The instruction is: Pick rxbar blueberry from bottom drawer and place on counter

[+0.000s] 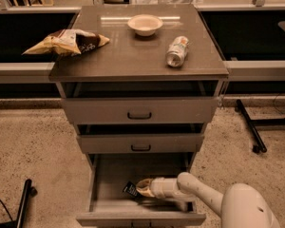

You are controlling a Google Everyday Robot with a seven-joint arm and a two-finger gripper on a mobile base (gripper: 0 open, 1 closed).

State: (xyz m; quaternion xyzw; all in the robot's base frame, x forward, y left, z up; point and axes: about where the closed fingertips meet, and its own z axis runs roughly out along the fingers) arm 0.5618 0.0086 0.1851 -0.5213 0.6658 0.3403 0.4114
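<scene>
Bottom drawer (100,184) stands pulled out, its floor in view; the two drawers above it are each slightly ajar. The arm (199,194) enters the drawer from 4 o'clock and runs toward 9 o'clock, low over the drawer floor. The gripper (143,187) sits inside the drawer, near the middle of its floor and somewhat toward the front panel. The rxbar blueberry (130,189) hangs just above the drawer floor directly at 9 o'clock from the gripper, held by its tip; only the bar's dark left end shows beyond the tip. Its long axis appears to run roughly in line with the arm, 9 to 3 o'clock, though the covered portion makes this uncertain. The gripper is closed on the bar. The counter (133,56) carries a chip bag (66,41) at 9 o'clock of its centre, a bowl (145,24) at 12 o'clock and a can (177,51) on its side at 3 o'clock; bare surface shows toward 6 o'clock along the front edge. Judgement: the task is at the lift stage, the bar grasped and rising; the coming move turns on the bar being at the gripper's tip, and the lift should go straight up and back toward 6 o'clock to pass the projecting middle drawer.
</scene>
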